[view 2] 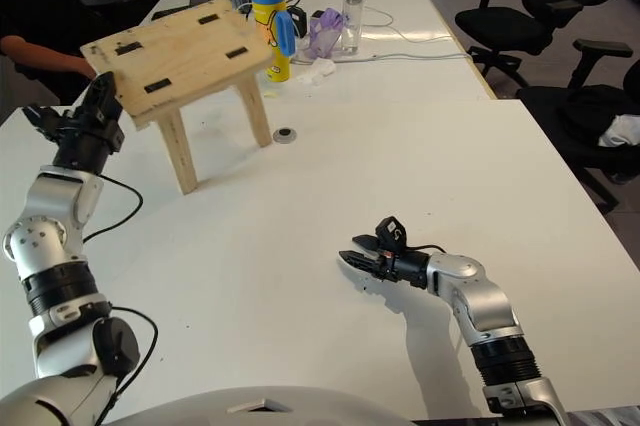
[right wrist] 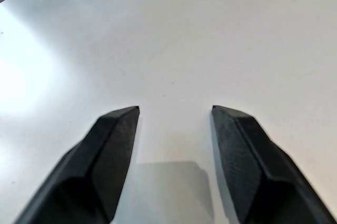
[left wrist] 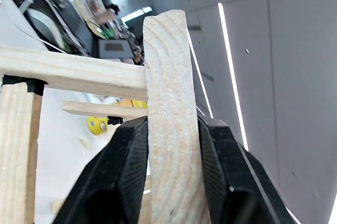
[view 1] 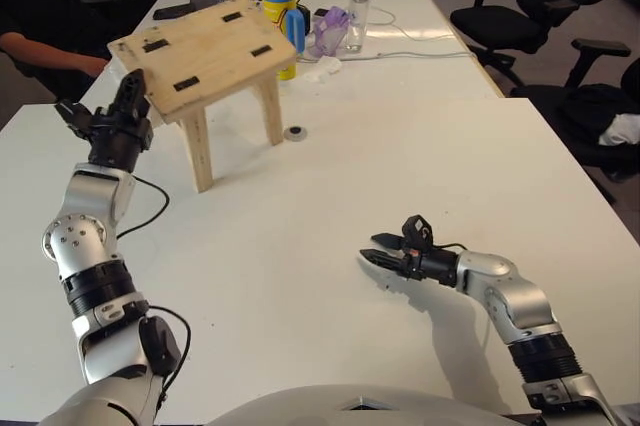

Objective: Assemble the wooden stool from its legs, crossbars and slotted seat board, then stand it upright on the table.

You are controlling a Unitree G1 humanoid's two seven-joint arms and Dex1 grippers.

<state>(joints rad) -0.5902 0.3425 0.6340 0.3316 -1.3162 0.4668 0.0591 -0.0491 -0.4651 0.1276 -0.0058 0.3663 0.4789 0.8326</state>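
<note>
Stool (view 1: 205, 51): assembled, with seat board on top and legs below, standing at the far left of the desk (view 1: 330, 186); the seat slopes, so the stool reads as tilted rather than square on its feet.

Two legs on the robot's right side run down to the desk; the feet on the left side are hidden behind the seat and the left gripper (view 1: 130, 96), so whether they touch cannot be told.

Left gripper: closed on the edge of the seat board at its left end; the board's edge runs straight out between the fingers, with a leg (left wrist: 79, 74) meeting it at right angles.

Judgement: the remaining step is to settle the stool level and let go; the left arm is the one at the stool, so the move falls to it.

Right gripper (view 1: 373, 249): low over the desk near the robot, well apart from the stool, fingers spread and empty; the stool lies forward and to its left.

A small round item (view 1: 295, 133) lies just beside the far-right foot; what it is cannot be made out.
</note>
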